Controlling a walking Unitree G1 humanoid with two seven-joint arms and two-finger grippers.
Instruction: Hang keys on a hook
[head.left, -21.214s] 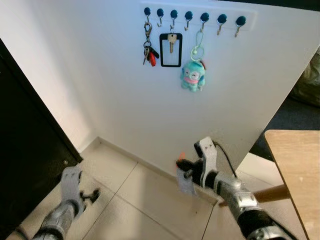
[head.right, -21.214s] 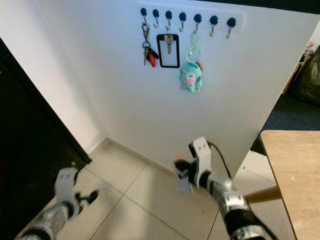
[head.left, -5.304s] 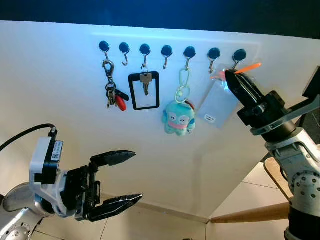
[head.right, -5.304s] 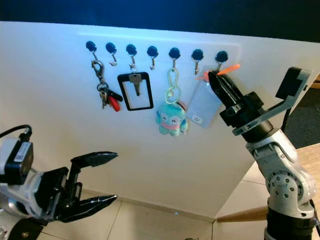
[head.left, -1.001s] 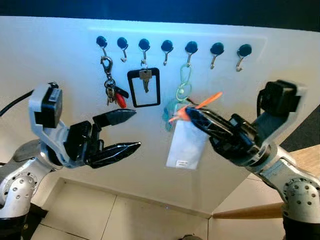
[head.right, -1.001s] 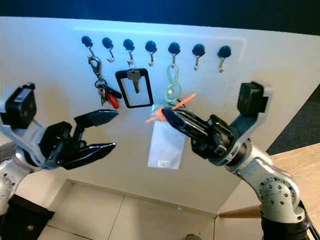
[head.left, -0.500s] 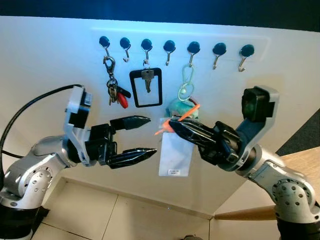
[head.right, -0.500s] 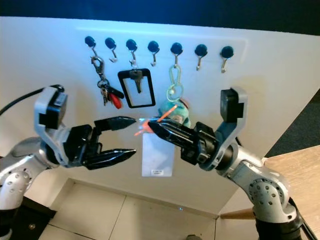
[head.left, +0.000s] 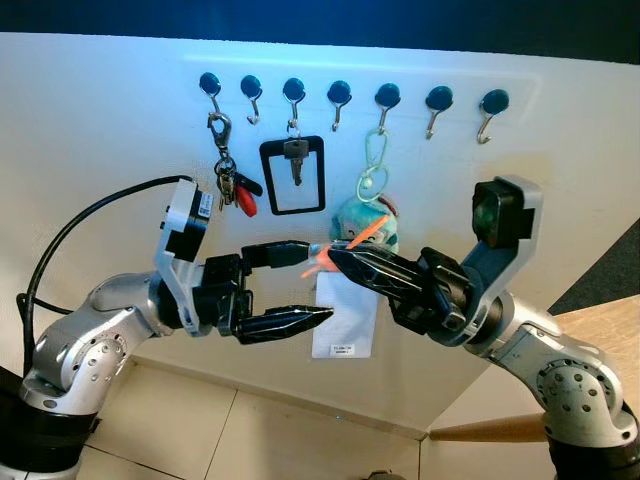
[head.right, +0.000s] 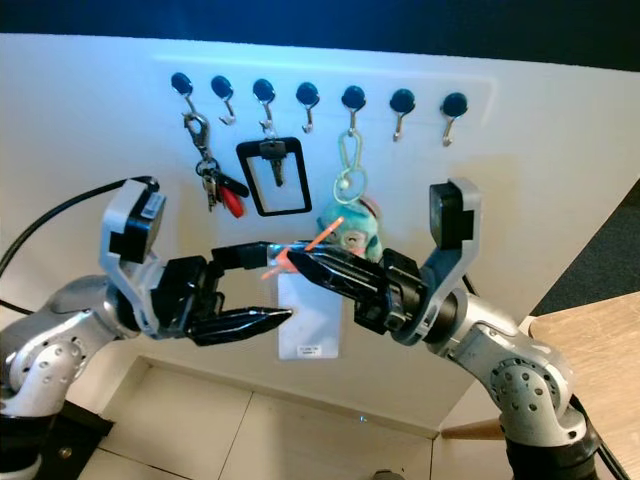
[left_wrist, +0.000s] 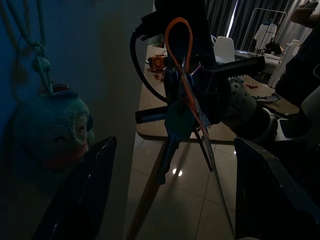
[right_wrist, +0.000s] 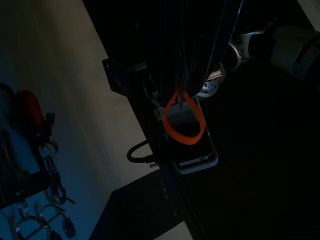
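At frame centre, the right gripper (head.left: 335, 258) pinches the orange loop (left_wrist: 182, 70) of the card tag (head.left: 345, 318). The left gripper (head.left: 300, 283) stands apart around it; close squarely on the loop before releasing.

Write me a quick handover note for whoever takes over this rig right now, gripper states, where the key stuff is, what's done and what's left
Right gripper: jaws shut on the orange loop of the card tag, held in front of the wall.
Left gripper: jaws open, tips either side of the tag's top.
Hook rail: the second, fourth and two rightmost hooks from the left are free; others carry keys, a badge holder and a plush.
Done: tag lifted to the wall.
Left: hang the loop on a hook.
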